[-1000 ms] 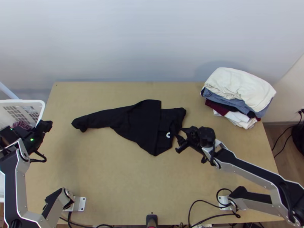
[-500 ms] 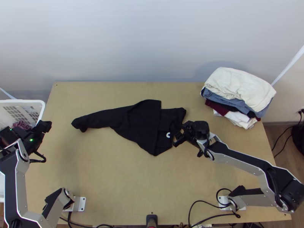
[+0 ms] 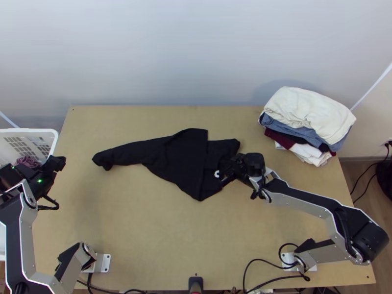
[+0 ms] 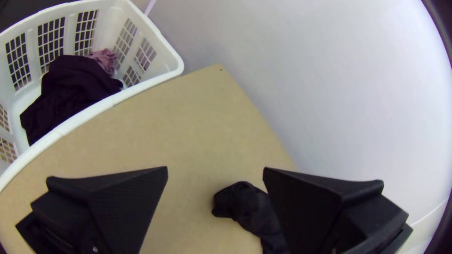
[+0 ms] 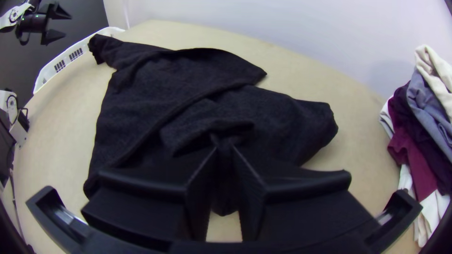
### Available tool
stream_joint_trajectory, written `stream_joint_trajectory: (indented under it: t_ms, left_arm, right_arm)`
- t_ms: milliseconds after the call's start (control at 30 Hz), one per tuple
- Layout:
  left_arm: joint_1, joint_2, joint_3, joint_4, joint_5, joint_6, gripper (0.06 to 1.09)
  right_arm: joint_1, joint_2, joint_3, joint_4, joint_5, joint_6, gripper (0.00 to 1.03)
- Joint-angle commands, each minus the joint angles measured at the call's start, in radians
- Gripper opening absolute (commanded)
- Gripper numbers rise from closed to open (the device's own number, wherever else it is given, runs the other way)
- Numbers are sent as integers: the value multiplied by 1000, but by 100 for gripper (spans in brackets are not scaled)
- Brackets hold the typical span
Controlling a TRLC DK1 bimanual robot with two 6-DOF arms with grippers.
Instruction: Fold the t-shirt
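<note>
T-shirt, matte blk, long-tapered, soft ruck pinched in rt claw

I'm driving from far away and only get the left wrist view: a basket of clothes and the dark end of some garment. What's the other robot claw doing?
Observer: The right gripper is closed on the black shirt, with a bit of cloth pinched up in it.
Operator: Oh! And is the shirt lying flat?
Observer: No, a broad flap is folded over its wider part.
Operator: Besides those in my basket, any other clothes around?
Observer: Yes, a stack with a cream piece on top, at the far right of the table in the top view.
</note>
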Motion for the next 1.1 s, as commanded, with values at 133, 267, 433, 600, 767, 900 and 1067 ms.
stream_joint_trajectory:
  t_ms: [133,267,433,600,767,900,1067]
  left_arm:
    - [-112,6,74,-60,-4,84,103]
    - [-324,64,186,-100,-96,174,103]
    - [-529,237,396,-161,-149,283,101]
    - [-671,460,664,-353,-148,374,99]
    - [-812,653,899,-462,-145,411,99]
    - [-895,820,1091,-534,-137,414,99]
    - [-993,983,1260,-550,-137,417,99]
  right_arm:
    - [16,-18,-5,18,-5,29,3]
    - [16,-37,-5,3,-7,38,3]
    - [23,-51,-5,0,-7,55,3]
    - [21,-48,0,0,-5,67,3]
    - [16,-43,2,4,-5,72,3]
    - [13,-35,3,9,-5,79,3]
    - [9,-25,6,9,-5,90,3]
